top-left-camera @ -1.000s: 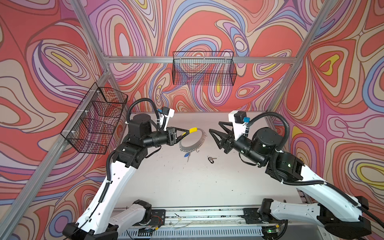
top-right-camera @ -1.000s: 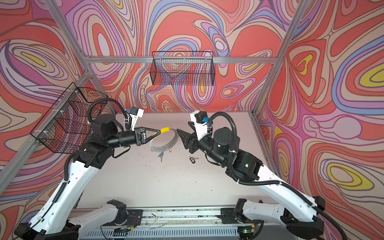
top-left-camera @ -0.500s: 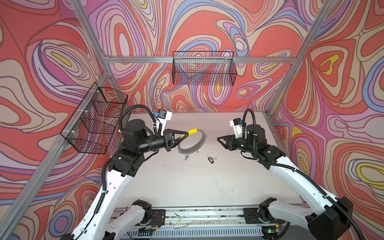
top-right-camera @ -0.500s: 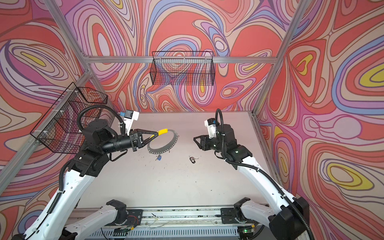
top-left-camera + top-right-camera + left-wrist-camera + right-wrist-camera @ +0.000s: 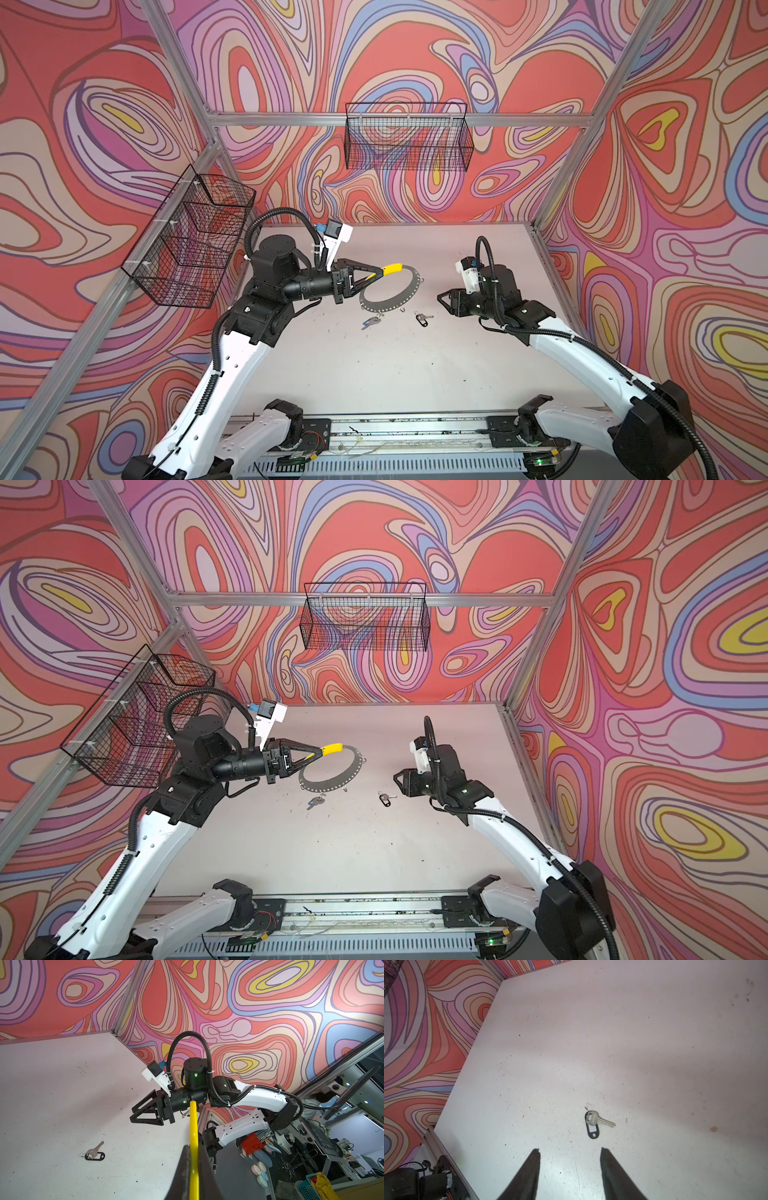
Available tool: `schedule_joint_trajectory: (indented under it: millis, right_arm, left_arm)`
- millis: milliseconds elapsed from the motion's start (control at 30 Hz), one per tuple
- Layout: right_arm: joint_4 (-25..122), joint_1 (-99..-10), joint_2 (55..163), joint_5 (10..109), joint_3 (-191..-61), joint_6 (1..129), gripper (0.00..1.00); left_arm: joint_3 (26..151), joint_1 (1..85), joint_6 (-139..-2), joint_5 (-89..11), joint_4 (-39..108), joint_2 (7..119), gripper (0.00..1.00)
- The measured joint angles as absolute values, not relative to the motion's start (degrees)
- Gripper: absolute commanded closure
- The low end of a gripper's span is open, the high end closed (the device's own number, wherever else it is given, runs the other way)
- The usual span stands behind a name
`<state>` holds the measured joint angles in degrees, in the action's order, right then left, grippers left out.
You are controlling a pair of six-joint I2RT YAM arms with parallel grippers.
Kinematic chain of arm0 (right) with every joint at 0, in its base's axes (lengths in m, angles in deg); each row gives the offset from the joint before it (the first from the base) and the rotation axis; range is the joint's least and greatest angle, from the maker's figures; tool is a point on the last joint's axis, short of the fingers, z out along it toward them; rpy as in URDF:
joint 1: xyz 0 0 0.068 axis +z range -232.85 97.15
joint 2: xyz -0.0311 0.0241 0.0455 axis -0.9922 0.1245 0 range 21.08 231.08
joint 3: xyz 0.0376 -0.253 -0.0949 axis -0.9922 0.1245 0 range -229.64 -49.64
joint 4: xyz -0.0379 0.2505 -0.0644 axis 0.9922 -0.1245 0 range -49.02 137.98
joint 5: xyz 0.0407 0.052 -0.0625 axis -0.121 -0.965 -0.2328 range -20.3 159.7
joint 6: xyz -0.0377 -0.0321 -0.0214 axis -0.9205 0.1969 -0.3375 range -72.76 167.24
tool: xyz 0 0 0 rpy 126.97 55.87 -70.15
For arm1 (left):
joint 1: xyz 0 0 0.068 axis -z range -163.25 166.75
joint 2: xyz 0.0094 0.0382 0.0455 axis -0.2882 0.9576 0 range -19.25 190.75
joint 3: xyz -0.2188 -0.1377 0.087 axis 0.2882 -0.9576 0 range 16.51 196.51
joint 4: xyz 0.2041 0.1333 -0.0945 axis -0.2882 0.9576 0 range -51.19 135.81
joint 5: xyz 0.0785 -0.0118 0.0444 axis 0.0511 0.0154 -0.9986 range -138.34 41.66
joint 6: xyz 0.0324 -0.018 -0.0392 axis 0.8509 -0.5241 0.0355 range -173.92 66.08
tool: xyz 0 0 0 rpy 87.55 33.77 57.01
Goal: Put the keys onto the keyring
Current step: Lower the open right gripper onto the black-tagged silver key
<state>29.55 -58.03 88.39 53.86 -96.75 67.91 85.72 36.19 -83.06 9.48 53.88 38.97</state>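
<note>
Keyring [image 5: 386, 309] held up by its yellow sleeve [image 5: 392, 269]: the left gripper [image 5: 377, 272] was clamped tight on the sleeve, keeping the large perforated grey ring tilted over the white table [image 5: 374, 374]. The blue-tagged key [image 5: 371, 321] sat just beneath the ring's near rim; whether it hung from the ring or lay on the table could not be told. The black-tagged key [image 5: 592, 1126] lay flat on the table, apart from the ring and just ahead of the right gripper [image 5: 570, 1150], whose jaws stood apart above the tabletop. A side-wall basket [image 5: 189, 245] and a back-wall basket [image 5: 409, 143], both of black wire, hung above the table, the swirled wall pattern showing through their mesh
</note>
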Motion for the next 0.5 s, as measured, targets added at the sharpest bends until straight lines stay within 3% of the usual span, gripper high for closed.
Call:
schedule_joint_trajectory:
  millis: [500]
  right_arm:
    - [32.1, -57.6, 88.4, 54.5, -93.0, 68.0, 0.56]
  left_arm:
    - [85.2, 36.2, -83.0, 10.1, 53.1, 38.9, 1.0]
